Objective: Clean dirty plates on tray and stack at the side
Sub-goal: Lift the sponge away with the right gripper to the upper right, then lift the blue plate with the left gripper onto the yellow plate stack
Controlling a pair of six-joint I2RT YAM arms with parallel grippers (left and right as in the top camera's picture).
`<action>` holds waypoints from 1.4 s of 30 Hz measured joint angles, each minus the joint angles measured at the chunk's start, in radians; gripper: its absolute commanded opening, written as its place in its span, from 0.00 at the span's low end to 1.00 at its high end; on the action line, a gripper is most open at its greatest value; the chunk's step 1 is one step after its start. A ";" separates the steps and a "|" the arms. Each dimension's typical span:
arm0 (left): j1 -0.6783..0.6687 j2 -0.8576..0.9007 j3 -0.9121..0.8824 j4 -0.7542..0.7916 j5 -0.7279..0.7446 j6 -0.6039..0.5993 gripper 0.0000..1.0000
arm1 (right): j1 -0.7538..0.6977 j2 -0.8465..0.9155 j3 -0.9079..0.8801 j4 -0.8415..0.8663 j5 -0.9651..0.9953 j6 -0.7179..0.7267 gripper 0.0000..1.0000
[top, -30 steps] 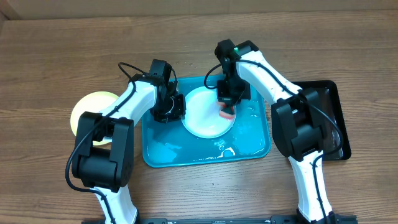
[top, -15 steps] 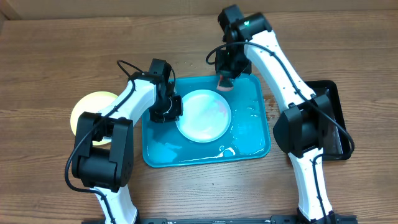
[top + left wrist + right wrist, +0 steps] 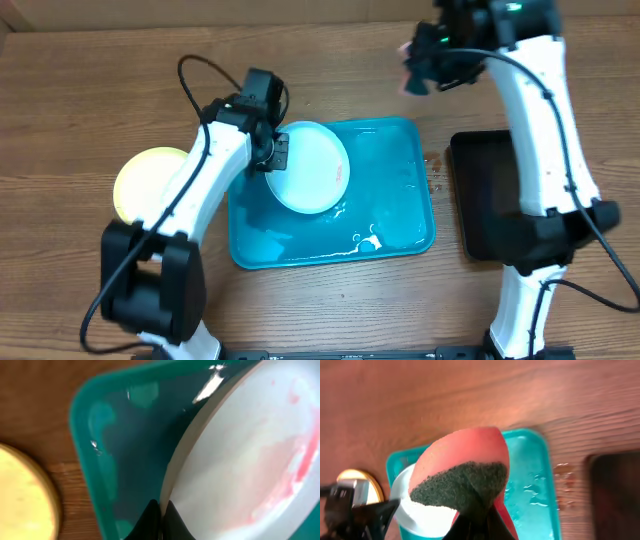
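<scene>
Wooden table (image 3: 80, 90), white plate (image 3: 318, 175) partly behind left tool (image 3: 277, 152), sponge (image 3: 412, 75) blurred.

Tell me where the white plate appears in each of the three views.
Overhead: white plate centre-left, over the upper left of the blue tray, left gripper at its rim.
Left wrist: fills the right half, pink smear on it.
Right wrist: lower left, under the sponge.
Shared landmark: the blue tray, seen in all three.

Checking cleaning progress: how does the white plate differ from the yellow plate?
The white plate is pinched at its rim by the left gripper over the tray; the yellow plate lies on the table, untouched. The white plate shows a pink smear; the yellow plate shows none visibly. Both are round.
</scene>
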 measured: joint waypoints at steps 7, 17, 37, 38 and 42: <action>-0.169 -0.103 0.005 -0.001 -0.363 0.088 0.04 | -0.089 -0.014 0.002 -0.022 0.016 -0.017 0.04; -0.426 -0.112 0.005 -0.003 -0.944 0.084 0.04 | -0.158 -0.014 0.002 -0.038 0.066 -0.029 0.04; -0.585 -0.112 0.005 -0.048 -1.123 -0.052 0.04 | -0.163 -0.014 0.002 -0.071 0.069 -0.049 0.04; -0.575 -0.112 0.005 -0.059 -1.053 -0.058 0.04 | -0.163 -0.014 0.002 -0.072 0.069 -0.050 0.04; -0.496 -0.112 0.005 -0.087 -0.760 -0.092 0.04 | -0.163 -0.014 0.002 -0.072 0.069 -0.053 0.04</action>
